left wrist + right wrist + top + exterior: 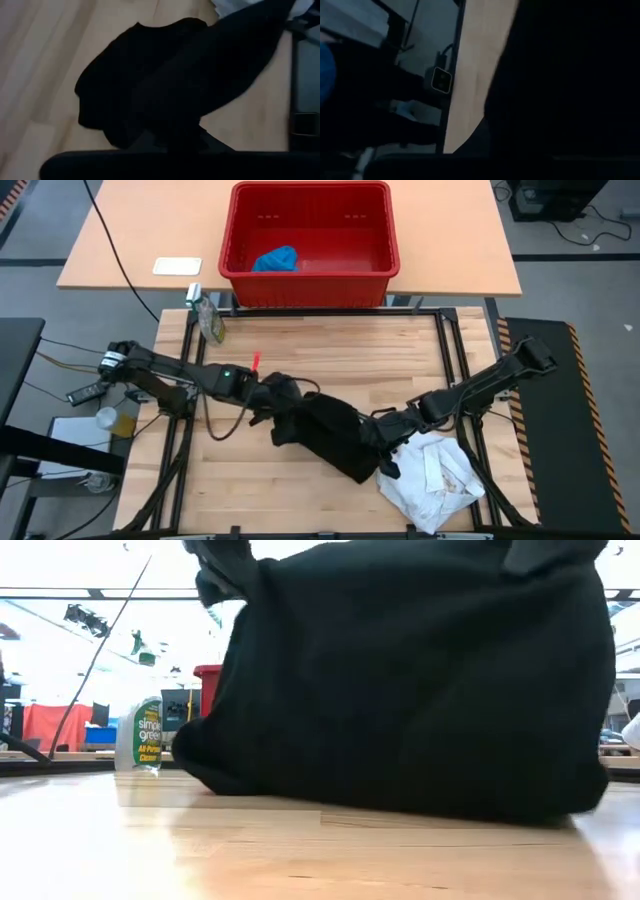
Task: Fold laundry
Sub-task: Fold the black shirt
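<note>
A large black garment (325,435) is bunched in the middle of the table, between my two grippers. My left gripper (272,402) is at its left end and my right gripper (383,432) at its right end, both shut. In the low view the black garment (420,680) rises out of the picture, its lower part on the wood. A crumpled white garment (435,475) lies on the table at the near right. A small bright blue garment (275,258) lies in the red basket. My left gripper holds the black garment's left end (288,410), slanting down from the table's left. The cloth (165,85) covers the fingers, so the kind of hold is hidden. The garment hangs slack below, its lower part (400,802) on the table. My right gripper holds the black garment's right end (368,432), slanting down from the table's right. The cloth (570,90) hides the fingers and the place of contact. That end is raised, and the cloth sags toward the table.
The red basket (240,240) stands on the far desk, a white card (177,266) to its left. A spray bottle (210,320) stands at the table's far left corner. A cable loops over the wood from the left arm (215,425). Bare wood shows near left (240,485).
</note>
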